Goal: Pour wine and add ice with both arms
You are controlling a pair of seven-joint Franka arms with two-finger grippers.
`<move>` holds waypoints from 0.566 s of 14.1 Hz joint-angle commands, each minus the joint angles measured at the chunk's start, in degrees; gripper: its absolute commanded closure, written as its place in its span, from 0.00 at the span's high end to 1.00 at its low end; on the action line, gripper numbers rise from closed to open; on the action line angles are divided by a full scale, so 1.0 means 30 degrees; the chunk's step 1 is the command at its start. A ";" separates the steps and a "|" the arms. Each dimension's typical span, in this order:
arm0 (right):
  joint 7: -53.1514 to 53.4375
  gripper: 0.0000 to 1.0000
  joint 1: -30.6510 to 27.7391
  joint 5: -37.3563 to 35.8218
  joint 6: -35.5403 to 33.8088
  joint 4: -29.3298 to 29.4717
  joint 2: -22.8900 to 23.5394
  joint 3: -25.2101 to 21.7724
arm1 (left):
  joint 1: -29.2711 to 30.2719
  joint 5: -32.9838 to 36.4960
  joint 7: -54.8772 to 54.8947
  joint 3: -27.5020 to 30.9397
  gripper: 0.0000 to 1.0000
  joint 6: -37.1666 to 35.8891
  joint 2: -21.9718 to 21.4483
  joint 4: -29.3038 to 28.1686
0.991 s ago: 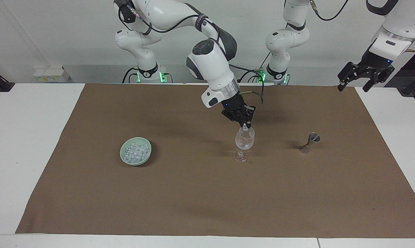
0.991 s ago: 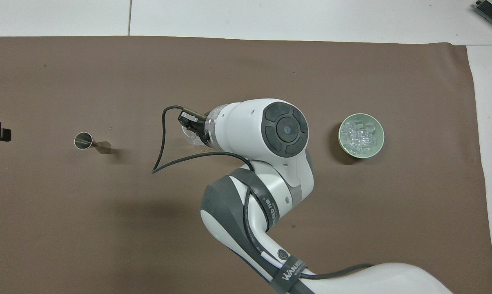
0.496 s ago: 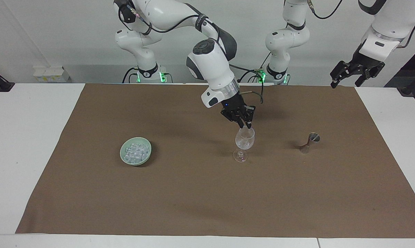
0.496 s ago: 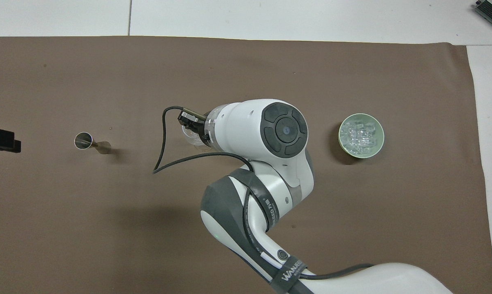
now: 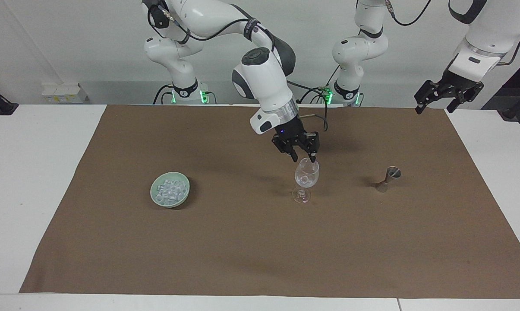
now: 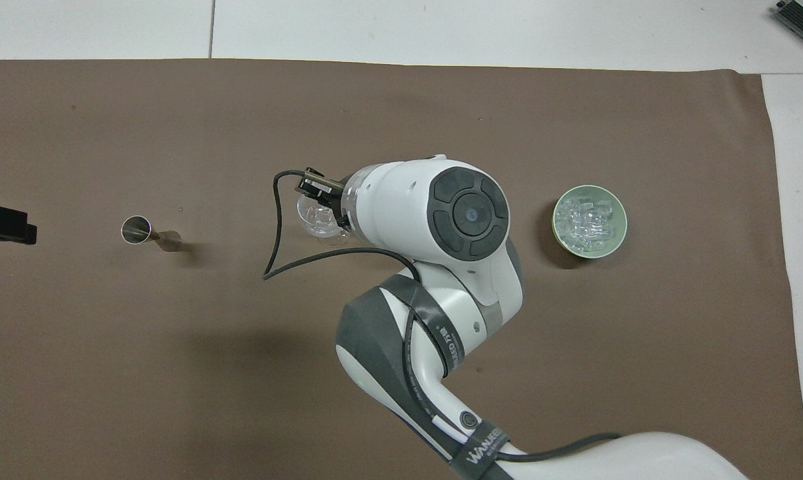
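Note:
A clear stemmed wine glass [image 5: 306, 176] [image 6: 316, 220] stands mid-mat, with what looks like clear ice in its bowl. My right gripper [image 5: 304, 158] hangs just above the glass rim with its fingers spread open and nothing between them. In the overhead view the right wrist covers most of that gripper. A heap of ice [image 5: 170, 188] [image 6: 588, 219] fills a pale green bowl [image 5: 157, 199] [image 6: 620, 232] toward the right arm's end. My left gripper [image 5: 433, 109] waits open in the air over the mat's corner at the left arm's end. No wine is in view.
A small metal jigger [image 5: 388, 178] [image 6: 140, 231] stands on the brown mat [image 5: 242, 250] between the glass and the left arm's end. White table [image 5: 35, 181] borders the mat at both ends.
My right gripper has opened and risen slightly above the glass; the whitish piece at its tips is gone from them. The left gripper has shifted a little in the air.

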 commanded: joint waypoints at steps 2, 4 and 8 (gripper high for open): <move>-0.0132 1.00 -0.1371 -0.0583 -0.0512 -0.1918 -0.2448 0.0033 | -0.1231 0.0228 -0.0191 0.0131 1.00 0.0140 0.0174 0.0307; -0.0132 1.00 -0.1725 -0.0787 -0.2293 -0.1919 -0.3385 0.0004 | -0.1351 0.0170 -0.0309 0.0131 1.00 0.0023 0.0174 0.0366; -0.0365 1.00 -0.3127 -0.2048 -0.4669 -0.1978 -0.4704 0.0062 | -0.1674 0.0170 -0.0309 0.0131 1.00 0.0170 0.0523 0.0394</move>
